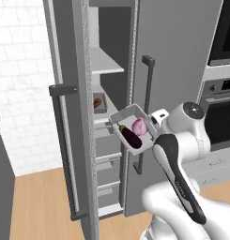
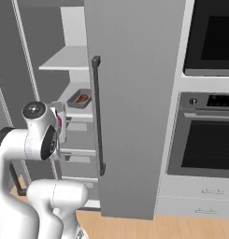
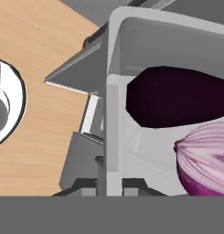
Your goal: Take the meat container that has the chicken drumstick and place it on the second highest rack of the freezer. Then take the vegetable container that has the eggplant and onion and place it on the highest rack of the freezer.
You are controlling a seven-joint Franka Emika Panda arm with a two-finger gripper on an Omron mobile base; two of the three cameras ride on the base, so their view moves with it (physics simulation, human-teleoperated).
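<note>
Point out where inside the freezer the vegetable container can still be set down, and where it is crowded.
Free: the highest rack in the freezer, its board bare. Crowded: the second highest rack, where the meat container with the chicken drumstick sits. The tool holds the vegetable container, with eggplant and onion, just outside the opening.

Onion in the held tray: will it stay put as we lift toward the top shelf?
Probably not if tilted: the onion is round and lies loose beside the eggplant. The vegetable container has low walls and already sits canted, held by one edge, so keep it level.
</note>
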